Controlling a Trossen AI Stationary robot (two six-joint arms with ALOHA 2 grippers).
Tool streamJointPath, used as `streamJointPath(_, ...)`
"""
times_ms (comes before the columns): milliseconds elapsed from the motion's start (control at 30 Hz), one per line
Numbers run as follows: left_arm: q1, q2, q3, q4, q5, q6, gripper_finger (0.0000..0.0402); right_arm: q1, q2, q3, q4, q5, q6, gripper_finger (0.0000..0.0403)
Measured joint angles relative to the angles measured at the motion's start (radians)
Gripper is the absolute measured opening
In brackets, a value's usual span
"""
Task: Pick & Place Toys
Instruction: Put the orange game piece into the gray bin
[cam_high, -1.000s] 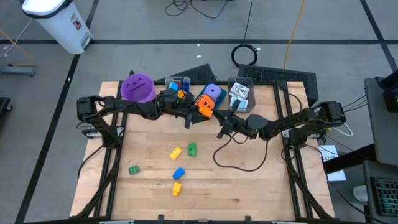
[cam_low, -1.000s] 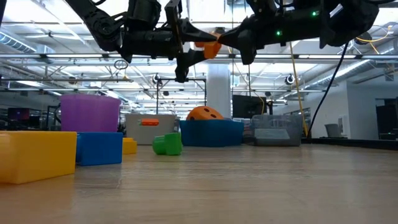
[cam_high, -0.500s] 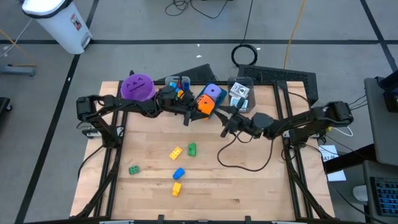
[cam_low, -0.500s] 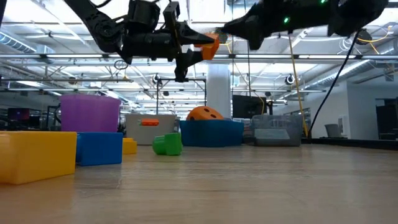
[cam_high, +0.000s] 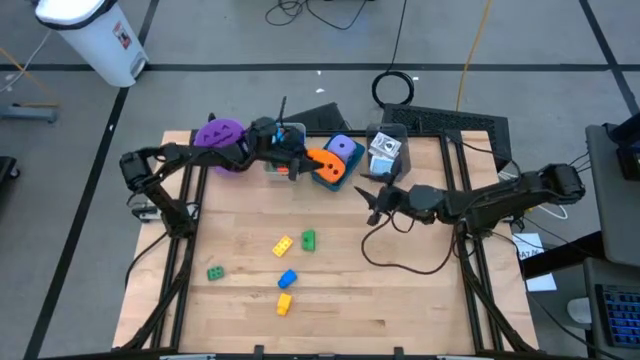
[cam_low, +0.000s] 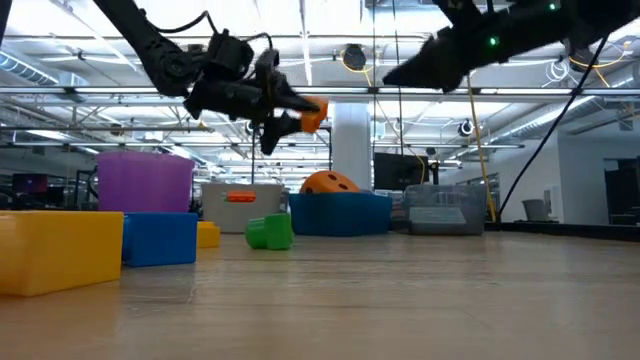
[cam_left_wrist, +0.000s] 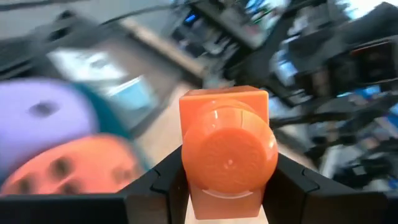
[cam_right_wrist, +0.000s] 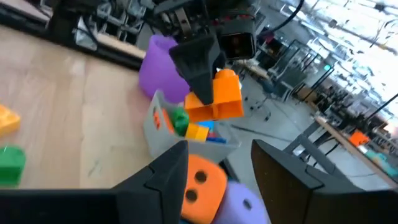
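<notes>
My left gripper (cam_high: 291, 163) hangs in the air between the grey bin (cam_high: 284, 138) and the blue bin at the table's far side, shut on an orange brick (cam_low: 312, 113). My right gripper (cam_high: 369, 196) stands open and empty to the right of the blue bin (cam_high: 336, 179), pointing level toward the brick (cam_right_wrist: 222, 98). The blue bin holds an orange die (cam_high: 321, 164) and a purple die (cam_high: 344, 148). Several loose bricks lie flat on the table: yellow (cam_high: 283, 244), green (cam_high: 308, 239), green (cam_high: 215, 272), blue (cam_high: 287, 279), yellow (cam_high: 284, 303). My left gripper pinches the orange brick by two opposite side walls (cam_left_wrist: 186, 168) between its two fingers (cam_left_wrist: 163, 184), its round stud facing the wrist. The fingers come about level from the table's left. The brick sits at their free ends (cam_low: 300, 112), lifted clear above the blue bin's left edge.
A purple cup (cam_high: 220, 139) stands at the far left beside the grey bin, which holds several bricks (cam_right_wrist: 186, 124). A clear bin (cam_high: 386, 151) with white-grey cubes stands far right of the blue bin. A black cable (cam_high: 395, 262) loops over the table's right half.
My right gripper has opened and drawn back toward the table's right edge. My left gripper, keeping hold of the brick, has swung with it toward the table's far left, from the blue bin's near side to over its left edge.
</notes>
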Motion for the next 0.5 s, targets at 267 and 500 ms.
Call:
streamJointPath(267, 0.045, 0.0, 0.0, -0.322, -0.292, 0.226, 0.0161, -0.004, 0.005, -0.126, 0.065, 0.0, 0.056, 0.0162)
streamJointPath(500, 0.033, 0.0, 0.0, -0.381, -0.457, 0.272, 0.0161, -0.004, 0.005, -0.207, 0.234, -0.001, 0.07, 0.016)
